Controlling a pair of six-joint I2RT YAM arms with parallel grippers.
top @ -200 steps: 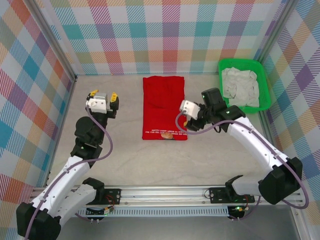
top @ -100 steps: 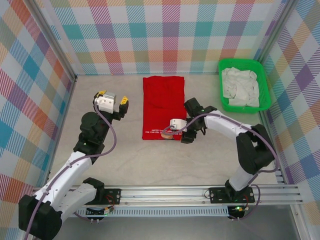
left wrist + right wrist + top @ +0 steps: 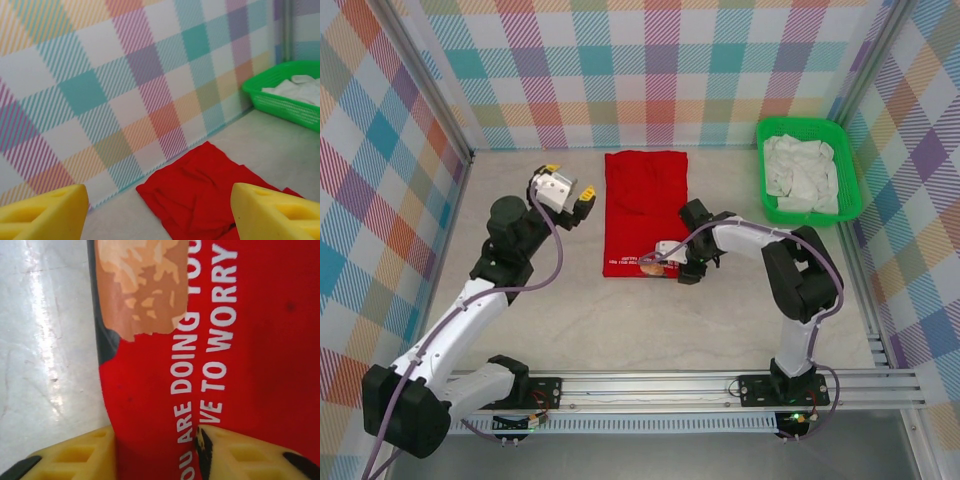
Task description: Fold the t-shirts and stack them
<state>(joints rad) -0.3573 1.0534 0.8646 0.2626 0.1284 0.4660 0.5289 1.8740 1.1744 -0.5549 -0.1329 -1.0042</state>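
Right wrist: you've got the red t-shirt (image 3: 250, 365), bear print (image 3: 142, 285) up, hem between right gripper's fingers; left gripper (image 3: 568, 183) hovers wide.

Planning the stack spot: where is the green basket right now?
Top view: the green basket sits in the far right corner, right of the red t-shirt, holding white cloths.

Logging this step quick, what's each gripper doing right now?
Left gripper: open, holding nothing.
Right gripper: astride the red shirt at its edge; whether it grips yet cannot be told.
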